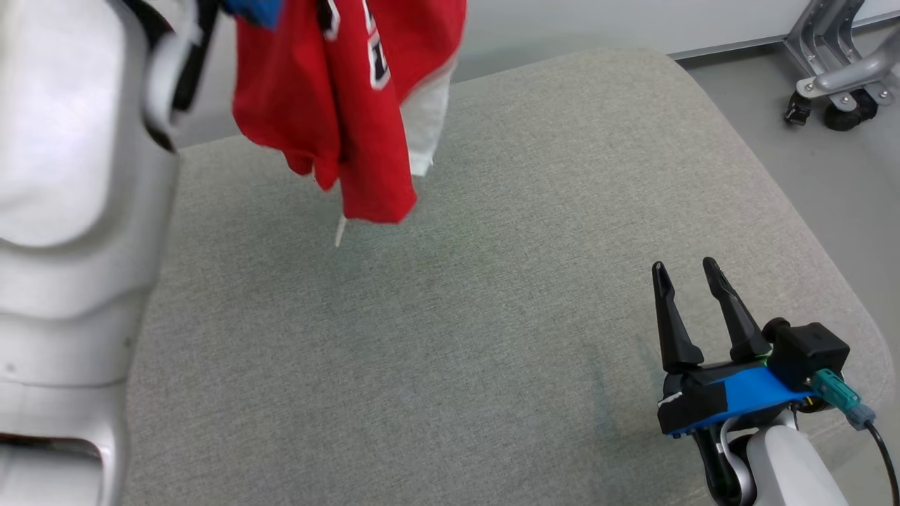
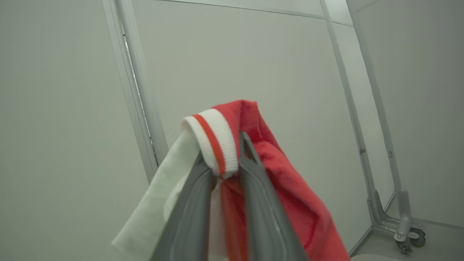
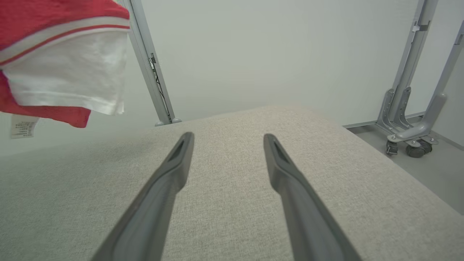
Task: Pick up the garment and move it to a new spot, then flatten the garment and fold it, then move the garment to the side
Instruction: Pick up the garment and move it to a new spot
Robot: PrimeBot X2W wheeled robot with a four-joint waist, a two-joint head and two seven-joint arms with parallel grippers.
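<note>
Up in the air: the left hand [image 2: 223,150] is pinching the garment [image 1: 316,105] by a ribbed white band with one red stripe, both long fingers pressed against that band from either side. Red cloth spills off to one side of the fingers in the left wrist view, white cloth to the other.

From the head view, the garment hangs in a bunched drop over the far left part of the bench [image 1: 534,232], a grey fabric-covered top with rounded corners. The lowest red fold dangles above the surface and a small care label [image 3: 21,126] swings under it. From the right wrist view the whole bundle looks clear of the bench. There is black-and-white lettering on the red front, too creased to read.

The pale left forearm [image 1: 63,211] takes up the left side of the head view.

Over by the near right corner, the right hand [image 1: 685,268] has its two dark fingers spread wide with nothing between them, pointing toward the far edge. It doesn't touch the fabric top.

Beyond the far right corner, a wheeled stand [image 1: 837,84] sits on the floor against the pale wall [image 3: 272,50].
</note>
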